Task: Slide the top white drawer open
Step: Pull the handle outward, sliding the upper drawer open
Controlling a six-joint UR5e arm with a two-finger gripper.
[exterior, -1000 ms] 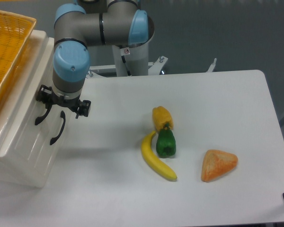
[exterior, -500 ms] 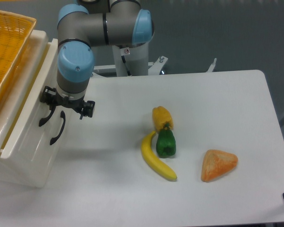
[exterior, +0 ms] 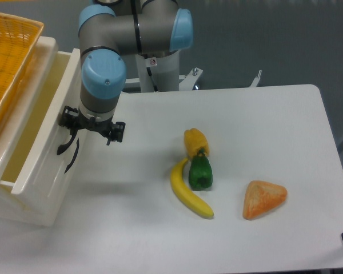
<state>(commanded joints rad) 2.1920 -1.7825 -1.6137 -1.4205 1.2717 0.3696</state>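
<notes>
On the white counter (exterior: pixel 263 120), nearest lie an orange wedge-shaped bread piece (exterior: pixel 264 199) and a yellow banana (exterior: pixel 190 190). At far left, the top white drawer (exterior: pixel 43 137), glossy cream with a curved black handle (exterior: pixel 68 149), stands partly pulled out, tray showing. The gripper (exterior: pixel 91 127) sits at that handle; whether its fingers pinch it I cannot tell. The pull seems midway; next, keep drawing rightward, straight.
</notes>
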